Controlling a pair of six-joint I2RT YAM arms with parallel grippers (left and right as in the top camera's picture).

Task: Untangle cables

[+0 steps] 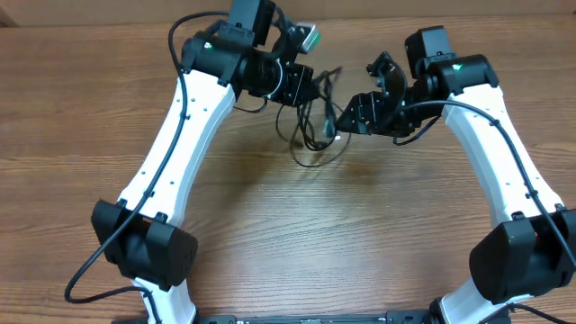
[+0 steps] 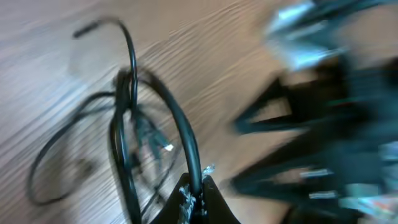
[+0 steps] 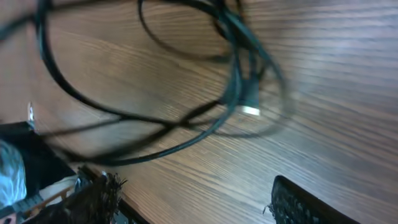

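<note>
Left gripper (image 2: 196, 194) pinching the cables (image 1: 315, 135), right gripper (image 3: 191, 186) spread open beside them; a slow lift should loosen loops without tightening knots

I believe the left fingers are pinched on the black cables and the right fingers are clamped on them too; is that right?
Not quite: the right wrist view shows the right fingers standing apart, gripping nothing. The left fingers are indeed pinched on the black cables.

Thin black cables (image 1: 312, 142) form a tangle of loose overlapping loops, one silver-tipped plug (image 3: 250, 111) showing.
</note>
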